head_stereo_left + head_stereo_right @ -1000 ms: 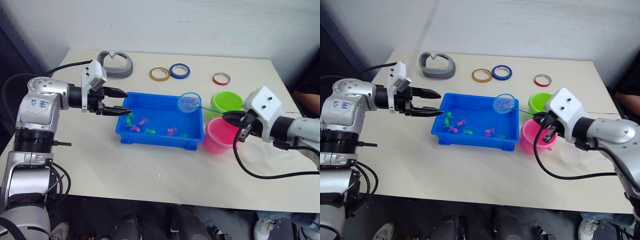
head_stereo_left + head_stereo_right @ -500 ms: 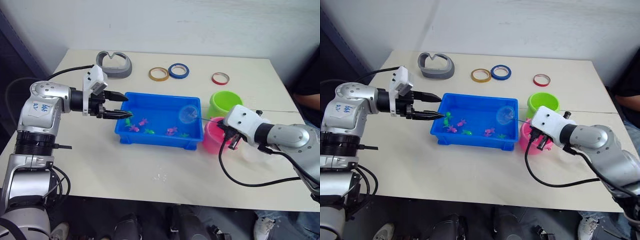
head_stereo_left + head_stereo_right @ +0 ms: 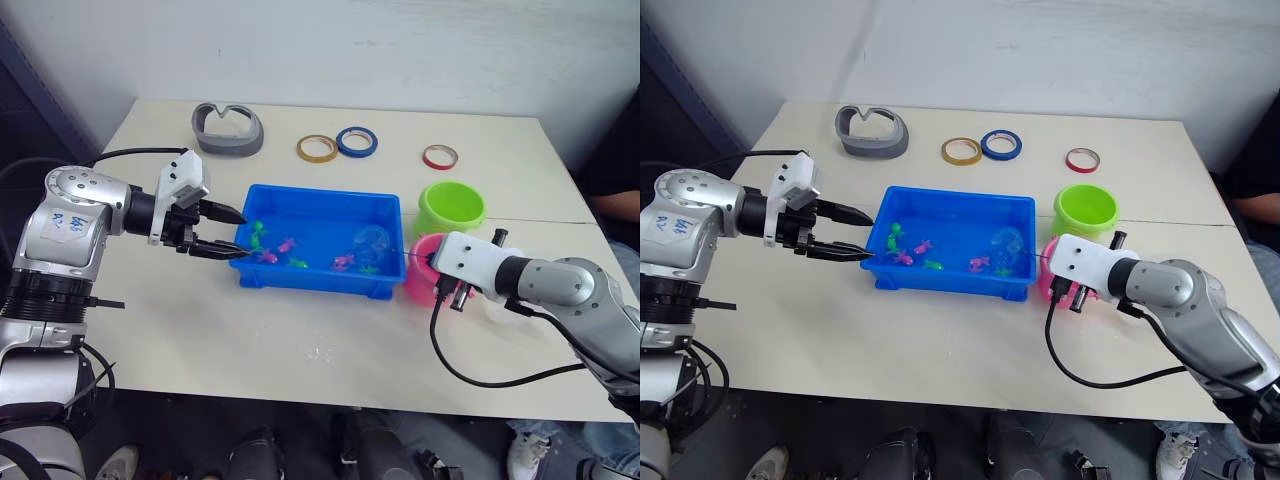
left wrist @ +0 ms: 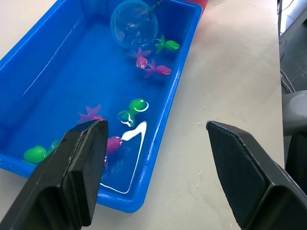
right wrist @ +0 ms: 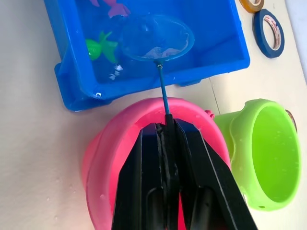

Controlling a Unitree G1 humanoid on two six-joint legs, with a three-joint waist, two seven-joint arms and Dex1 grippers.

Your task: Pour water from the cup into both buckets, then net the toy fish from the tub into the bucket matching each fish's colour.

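Nearest, the right gripper (image 5: 165, 139) reaches in low from the right, its arm bent across the table's (image 3: 300, 350) near right part, fingers clamped on the net's (image 5: 157, 38) black handle directly above the pink bucket (image 5: 103, 158). From there the handle runs out over the tub's (image 3: 320, 275) right end, and the hoop sits down inside the tub among the fish (image 3: 345, 262) — pink and green ones lie scattered along the tub's near side. The green bucket (image 3: 452, 207) stands just behind the pink one, the two close together or touching, both just beside the tub's right end. On the left, the left gripper (image 3: 225, 232) is held slanting down, pointing right, its fingers spread apart and holding nothing, tips at the tub's left rim. Bare tabletop lies in front of the tub — behind it too, as far as three tape rings (image 3: 318, 148) and a grey holder (image 3: 229, 129) near the far edge.
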